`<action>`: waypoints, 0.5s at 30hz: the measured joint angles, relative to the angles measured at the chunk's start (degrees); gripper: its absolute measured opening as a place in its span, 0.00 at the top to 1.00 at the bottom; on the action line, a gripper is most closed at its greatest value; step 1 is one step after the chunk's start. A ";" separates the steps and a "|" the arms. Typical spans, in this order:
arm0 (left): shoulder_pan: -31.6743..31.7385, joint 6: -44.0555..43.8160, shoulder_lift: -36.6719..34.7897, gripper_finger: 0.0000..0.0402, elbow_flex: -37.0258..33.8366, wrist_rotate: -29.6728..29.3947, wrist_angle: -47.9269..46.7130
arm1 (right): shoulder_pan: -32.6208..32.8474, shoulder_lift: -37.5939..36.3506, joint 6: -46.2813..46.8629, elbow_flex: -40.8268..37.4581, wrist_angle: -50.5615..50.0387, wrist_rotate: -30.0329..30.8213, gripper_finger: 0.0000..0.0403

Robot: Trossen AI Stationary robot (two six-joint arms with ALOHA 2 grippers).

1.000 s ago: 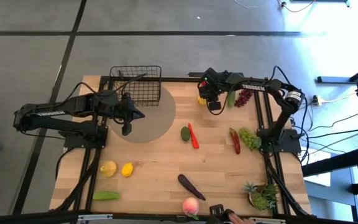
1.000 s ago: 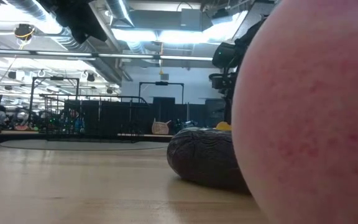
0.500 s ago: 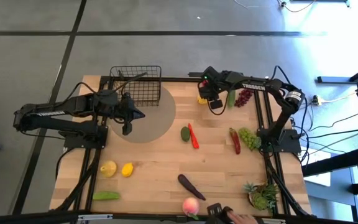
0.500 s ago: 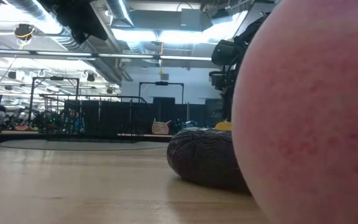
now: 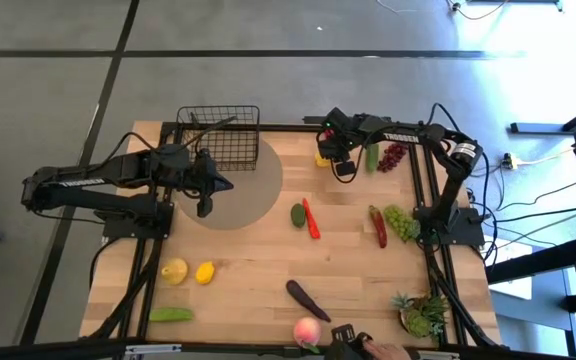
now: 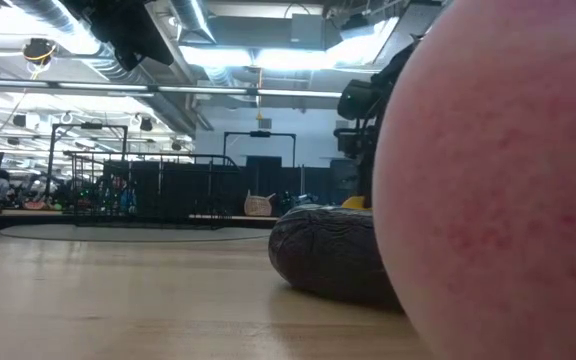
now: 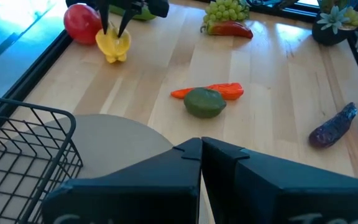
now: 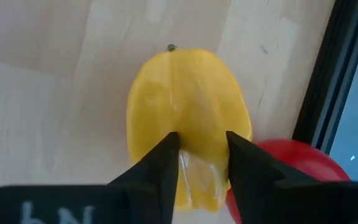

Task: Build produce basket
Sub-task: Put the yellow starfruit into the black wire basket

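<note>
The right gripper (image 8: 197, 152) grasps the yellow fruit (image 8: 188, 112) beside the red apple (image 8: 291, 171) at the table's far edge, the left gripper (image 7: 201, 152) is clenched empty near the basket (image 5: 219, 135).

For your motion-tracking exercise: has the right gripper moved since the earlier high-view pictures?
Yes. The right gripper has shifted slightly toward the basket, away from the purple grapes.

Right gripper (image 5: 324, 157) shifted slightly toward the table's far edge, away from the green cucumber (image 5: 372, 157), and narrowed its two dark fingers (image 8: 160, 163) onto the yellow pepper-shaped toy fruit (image 8: 188, 118) lying just beside the red round apple (image 8: 291, 168).
</note>
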 joint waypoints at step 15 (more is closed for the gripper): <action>0.00 -0.03 0.00 1.00 0.00 0.00 -0.01 | 1.04 0.27 18.97 2.44 -3.00 -2.53 0.99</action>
